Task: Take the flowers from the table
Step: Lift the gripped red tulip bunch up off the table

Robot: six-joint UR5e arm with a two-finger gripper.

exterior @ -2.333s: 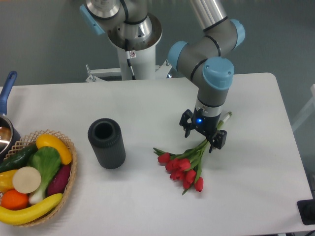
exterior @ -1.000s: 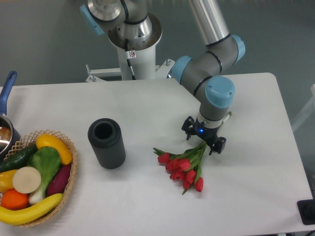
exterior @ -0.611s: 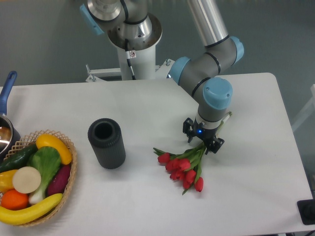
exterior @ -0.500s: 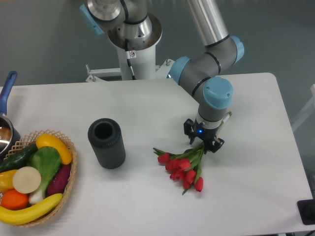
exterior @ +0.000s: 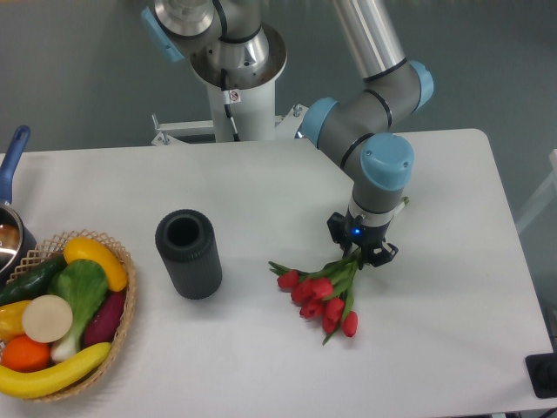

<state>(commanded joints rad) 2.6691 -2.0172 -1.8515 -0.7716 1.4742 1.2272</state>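
smooth white table [exterior: 261,200], woven wicker basket [exterior: 122,287].

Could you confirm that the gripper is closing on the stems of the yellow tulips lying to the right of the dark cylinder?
Not quite: the tulips are red, not yellow, as the fixed camera view shows. The rest holds: the gripper is down at their green stems, and the bunch lies on the table to the right of the dark cylinder.
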